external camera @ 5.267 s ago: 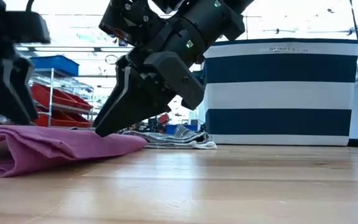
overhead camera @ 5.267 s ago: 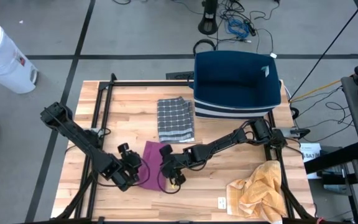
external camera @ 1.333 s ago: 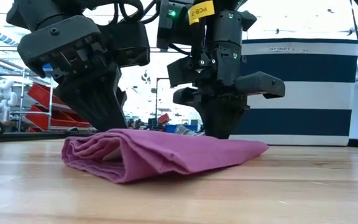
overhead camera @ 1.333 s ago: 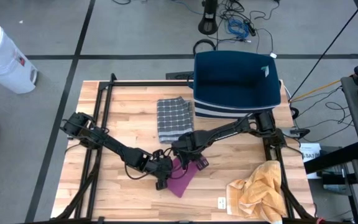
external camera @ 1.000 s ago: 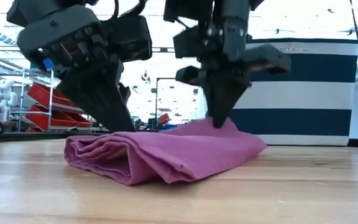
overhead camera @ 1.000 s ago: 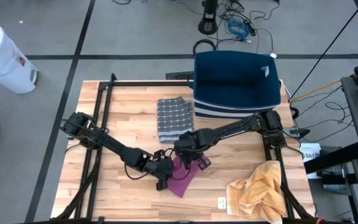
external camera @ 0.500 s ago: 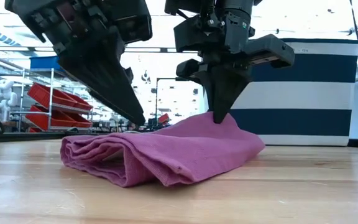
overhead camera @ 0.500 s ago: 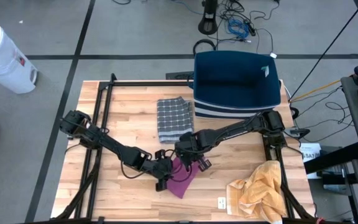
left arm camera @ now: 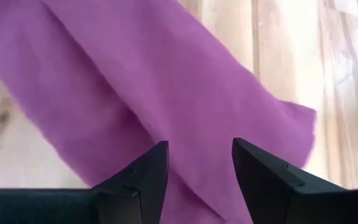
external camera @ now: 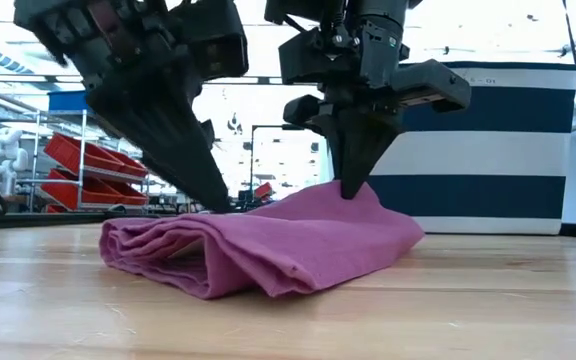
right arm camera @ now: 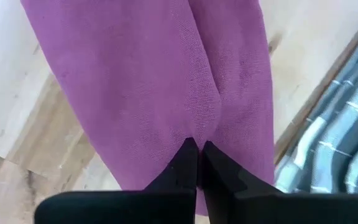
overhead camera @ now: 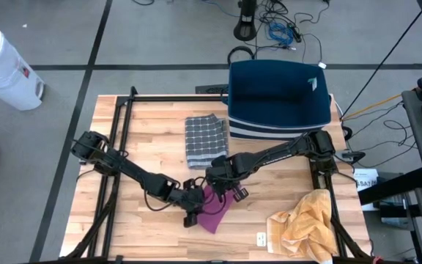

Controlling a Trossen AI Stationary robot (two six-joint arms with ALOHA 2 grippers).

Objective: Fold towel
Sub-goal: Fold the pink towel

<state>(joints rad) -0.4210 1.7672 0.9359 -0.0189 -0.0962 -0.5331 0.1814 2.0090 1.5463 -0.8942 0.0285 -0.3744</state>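
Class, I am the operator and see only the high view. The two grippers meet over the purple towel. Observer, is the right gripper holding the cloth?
Observer: Yes. The right gripper is shut, pinching a small peak of the purple towel.
Operator: And the left one?
Observer: The left gripper is open, with the towel's surface showing between its fingers.
Operator: Is the towel flat?
Observer: No. In the low view it lies in bunched, rounded folds, raised where it is pinched.

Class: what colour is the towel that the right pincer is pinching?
The towel is plain purple-pink, unpatterned. The low view shows it best.
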